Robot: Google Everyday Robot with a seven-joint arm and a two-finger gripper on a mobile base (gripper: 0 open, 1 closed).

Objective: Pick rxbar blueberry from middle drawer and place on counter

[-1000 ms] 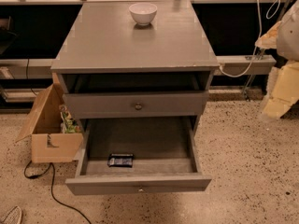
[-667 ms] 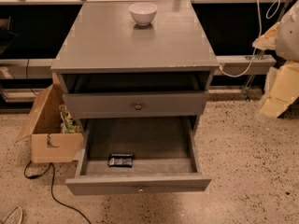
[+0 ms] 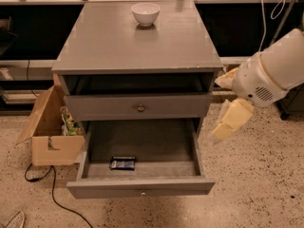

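Grey middle drawer: one rxbar blueberry; gripper beside.

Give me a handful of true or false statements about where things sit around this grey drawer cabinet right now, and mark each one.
1. The rxbar blueberry lies on the floor of the open middle drawer, near its front left corner. True.
2. The white bowl sits inside the drawer beside the bar. False: it stands on the counter, toward the back edge.
3. The gripper is down inside the drawer, over the bar. False: it hangs outside the cabinet, off the picture's right side, apart from the bar.
4. A cardboard box stands on the floor at the picture's left of the cabinet. True.
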